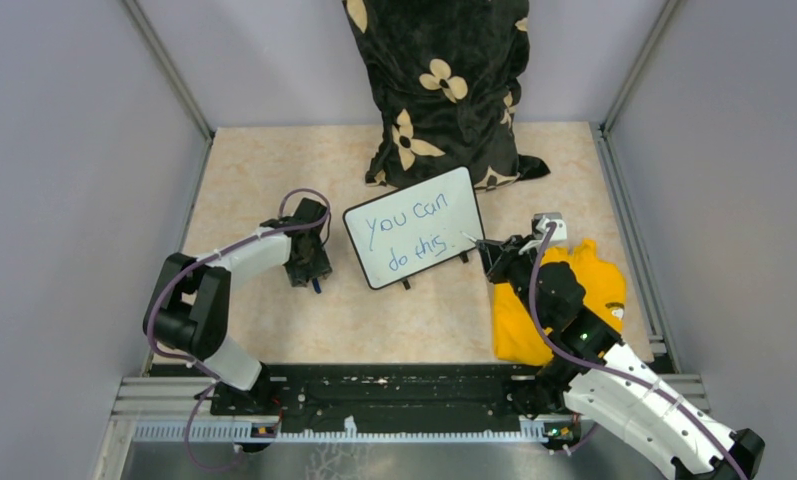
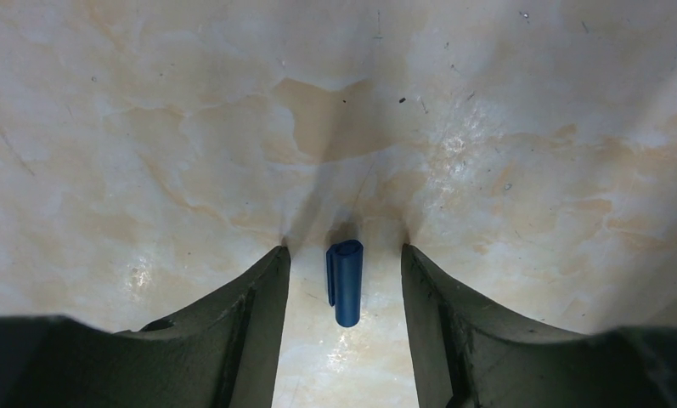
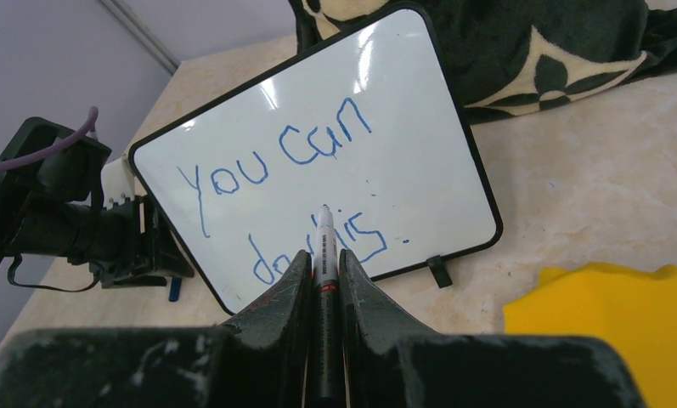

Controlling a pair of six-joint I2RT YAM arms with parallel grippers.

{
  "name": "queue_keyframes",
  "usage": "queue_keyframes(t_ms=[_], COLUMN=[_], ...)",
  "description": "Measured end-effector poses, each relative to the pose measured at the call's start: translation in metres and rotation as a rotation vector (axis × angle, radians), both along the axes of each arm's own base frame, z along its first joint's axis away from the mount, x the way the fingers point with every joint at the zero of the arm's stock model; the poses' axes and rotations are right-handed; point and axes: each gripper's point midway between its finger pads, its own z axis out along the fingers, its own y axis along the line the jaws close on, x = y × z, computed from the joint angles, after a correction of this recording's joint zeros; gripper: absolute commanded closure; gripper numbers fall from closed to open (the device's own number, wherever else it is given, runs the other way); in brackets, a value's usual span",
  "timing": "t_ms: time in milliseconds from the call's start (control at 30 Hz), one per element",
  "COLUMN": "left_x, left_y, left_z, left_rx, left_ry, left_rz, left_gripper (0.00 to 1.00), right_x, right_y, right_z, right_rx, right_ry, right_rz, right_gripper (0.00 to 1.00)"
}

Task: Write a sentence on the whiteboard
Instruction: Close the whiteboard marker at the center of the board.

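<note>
— What sits closest to the lens?
— The right gripper [image 3: 322, 259], its fingers pressed together on one marker [image 3: 323, 238], which points at the whiteboard [image 3: 403, 144]. I can't tell whether the tip meets the surface.

— And the whiteboard itself?
— There is one, propped up askew in the middle of the table [image 1: 274, 170], between the two arms. It carries the sentence [image 3: 318, 144] in blue: "You can" above "do this", four words on two lines. Two small black feet [image 1: 406, 283] show along its near edge.

— The other arm?
— The left gripper [image 2: 345, 247] points down at the table, left of the whiteboard and apart from it. Its fingers are spread and hold nothing. One blue cap [image 2: 345, 285] lies on the table in the gap, touching neither finger.

— Anything beyond that?
— One yellow cloth [image 1: 594, 290] lies right of the whiteboard, partly under the right arm. One black fabric [image 1: 439, 90] with cream flowers hangs at the back, and its hem reaches the table just behind the whiteboard.

— The full count?
— Two grippers, and one each of whiteboard, marker, cap, cloth and fabric.
</note>
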Motion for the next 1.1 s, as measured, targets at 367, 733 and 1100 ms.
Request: queue_keyframes(t_ms=[367, 733, 1100], left_x=[-0.0018, -0.0025, -0.0037], left_y=[0.0011, 0.002, 0.0033], left_z=[-0.0009, -0.0008, -0.0016], left_rx=[0.0, 0.003, 0.008], left_ry=[-0.006, -0.008, -0.008], left_rz=[-0.008, -0.015, -0.014], left_gripper=[0.47, 0.49, 0.52], right_x=[0.0002, 0.0002, 0.0002], right_y=[-0.0008, -0.0011, -0.001], right_z=[-0.0009, -0.0011, -0.0011], right_rx=[-0.005, -0.009, -0.009], right_ry=[0.002, 0.001, 0.001], right_rz=[-0.004, -0.004, -0.004], right_gripper=[1.0, 1.0, 1.0])
